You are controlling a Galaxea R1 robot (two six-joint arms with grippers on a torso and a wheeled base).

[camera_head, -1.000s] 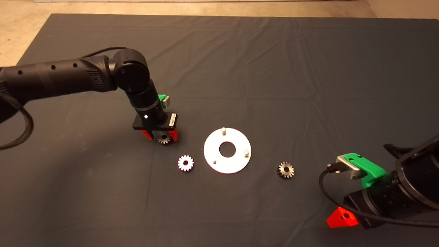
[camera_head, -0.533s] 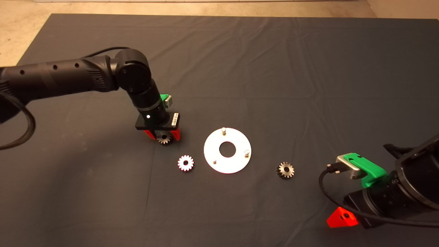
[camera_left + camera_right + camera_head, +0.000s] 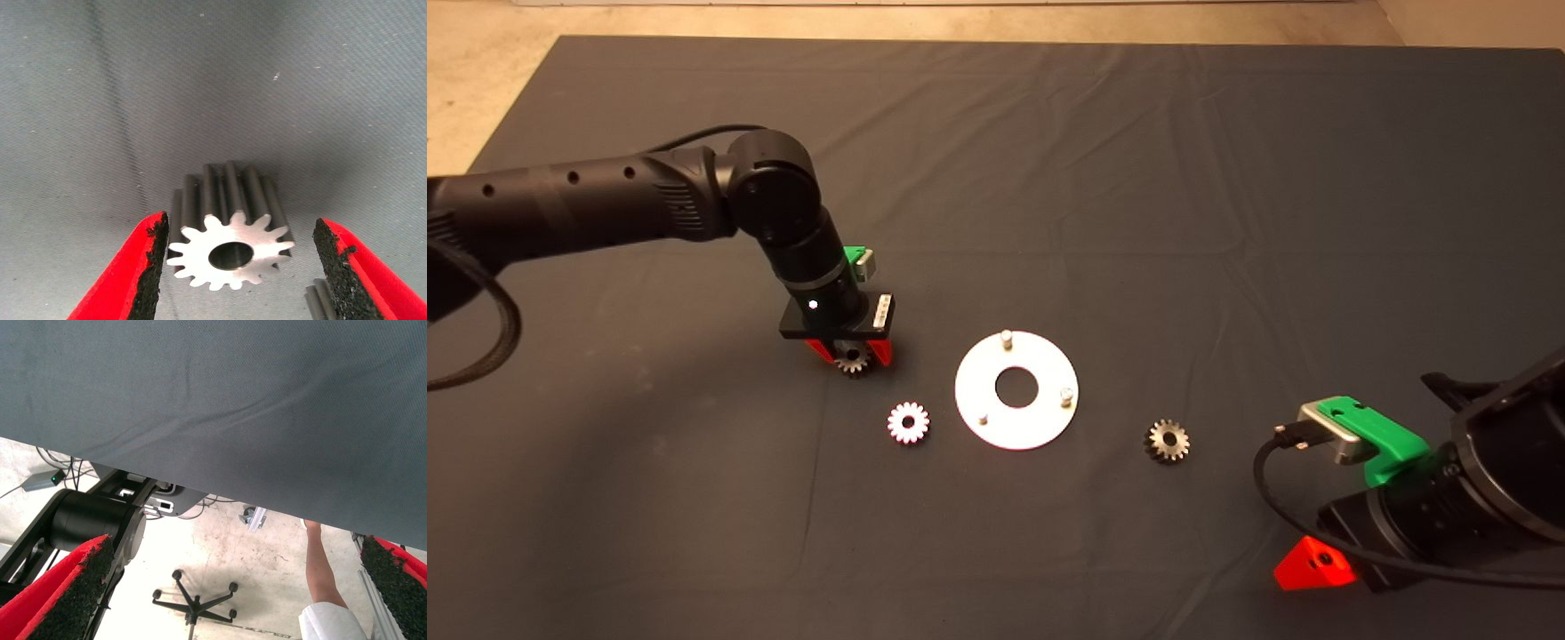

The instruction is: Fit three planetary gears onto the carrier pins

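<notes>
Shifted slightly, left gripper straddles a gear (jaws apart).

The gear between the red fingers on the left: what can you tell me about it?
The gear is a small silvery metal spur gear with short straight teeth and a round centre bore. It lies flat on the dark mat, left of the disc. The left gripper straddles it, open: one black pad sits at its teeth, though contact is unclear, while the other stands clearly apart.
</notes>
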